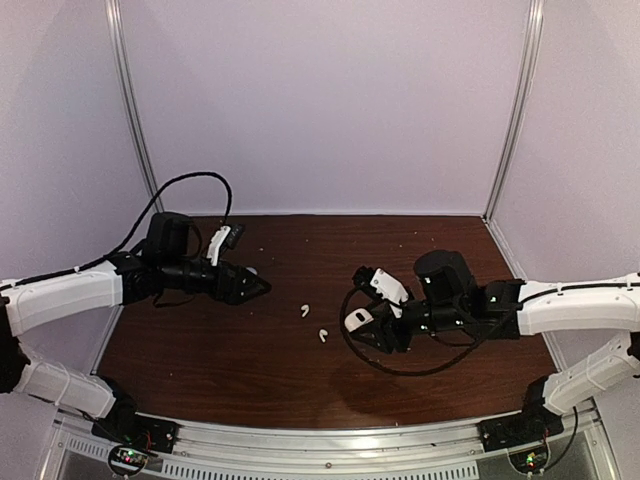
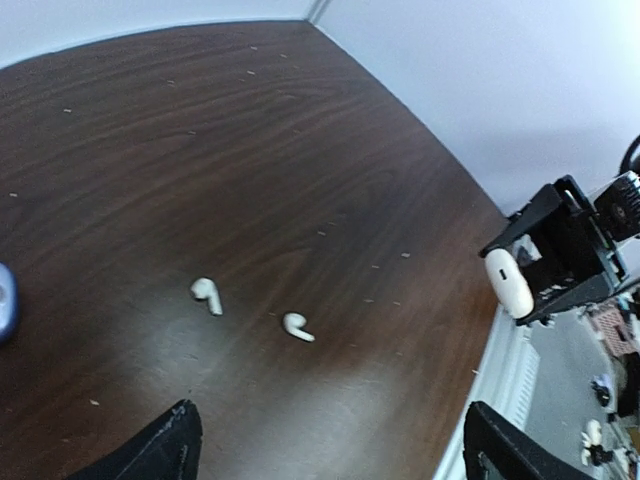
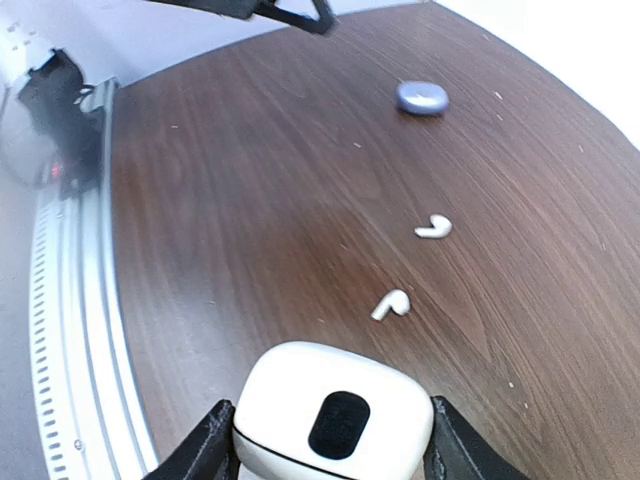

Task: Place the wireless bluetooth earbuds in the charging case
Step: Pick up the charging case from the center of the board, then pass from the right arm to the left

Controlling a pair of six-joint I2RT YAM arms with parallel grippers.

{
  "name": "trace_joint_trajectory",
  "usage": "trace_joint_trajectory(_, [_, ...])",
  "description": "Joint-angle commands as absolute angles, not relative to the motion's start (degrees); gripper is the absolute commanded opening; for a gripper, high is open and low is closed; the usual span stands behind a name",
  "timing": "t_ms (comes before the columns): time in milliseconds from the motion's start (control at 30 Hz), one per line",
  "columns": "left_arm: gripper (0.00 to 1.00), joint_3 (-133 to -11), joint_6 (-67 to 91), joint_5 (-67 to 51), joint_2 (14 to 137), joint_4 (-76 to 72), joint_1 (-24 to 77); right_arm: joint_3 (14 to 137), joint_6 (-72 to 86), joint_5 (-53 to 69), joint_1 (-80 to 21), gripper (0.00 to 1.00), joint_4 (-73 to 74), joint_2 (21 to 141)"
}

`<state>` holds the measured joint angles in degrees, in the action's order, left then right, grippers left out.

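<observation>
Two white earbuds with short stems lie on the dark wooden table [image 1: 200, 340] between the arms: one [image 1: 303, 310] [image 2: 207, 295] [image 3: 434, 228] farther back, one [image 1: 323, 335] [image 2: 297, 327] [image 3: 392, 305] nearer the right arm. My right gripper [image 1: 362, 325] [image 3: 330, 440] is shut on a closed white charging case [image 1: 357, 319] [image 3: 335, 410], held above the table to the right of the earbuds; the case also shows in the left wrist view [image 2: 508, 282]. My left gripper [image 1: 262, 287] [image 2: 330, 450] is open and empty, left of the earbuds.
A rounded bluish-purple item [image 3: 421, 97] [image 2: 3, 300] lies on the table by the left gripper; I cannot tell whether it is an earbud or a case. A black cable [image 1: 400, 368] loops under the right arm. A metal rail [image 1: 330, 440] runs along the front edge.
</observation>
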<state>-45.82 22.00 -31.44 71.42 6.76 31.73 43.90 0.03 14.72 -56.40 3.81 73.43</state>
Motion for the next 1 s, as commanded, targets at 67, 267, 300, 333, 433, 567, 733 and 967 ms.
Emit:
trace_joint_trajectory(67, [0.85, -44.5, 26.0, -51.7, 68.1, 5.7, 34.7, 49.7, -8.6, 14.6, -66.1, 0.52, 9.0, 71.2])
trace_joint_trajectory(267, [0.77, -48.4, 24.6, -55.8, 71.4, 10.2, 38.8, 55.5, -13.2, 9.6, -73.1, 0.51, 16.4, 72.9])
trace_joint_trajectory(300, [0.75, -49.0, 24.4, -56.6, 72.2, 11.0, 39.6, 56.3, -13.6, 8.6, -74.0, 0.5, 17.5, 73.4])
trace_joint_trajectory(333, [0.73, -49.5, 24.3, -57.6, 72.8, 11.2, 40.4, 57.1, -14.3, 7.5, -75.0, 0.5, 18.5, 73.9])
trace_joint_trajectory(433, [0.72, -50.9, 24.1, -60.2, 74.4, 11.0, 43.6, 59.1, -15.8, 4.4, -77.6, 0.49, 21.7, 75.8])
trace_joint_trajectory(567, [0.72, -52.6, 24.7, -62.3, 76.5, 10.3, 47.2, 60.3, -16.8, 1.5, -80.2, 0.46, 23.6, 77.8])
trace_joint_trajectory(733, [0.72, -54.3, 24.8, -61.8, 80.7, 10.4, 51.2, 61.9, -17.3, -1.1, -82.1, 0.45, 24.3, 79.2])
trace_joint_trajectory(967, [0.68, -58.4, 22.8, -58.7, 85.7, 13.5, 54.9, 63.6, -18.0, -3.6, -83.9, 0.45, 24.7, 79.1])
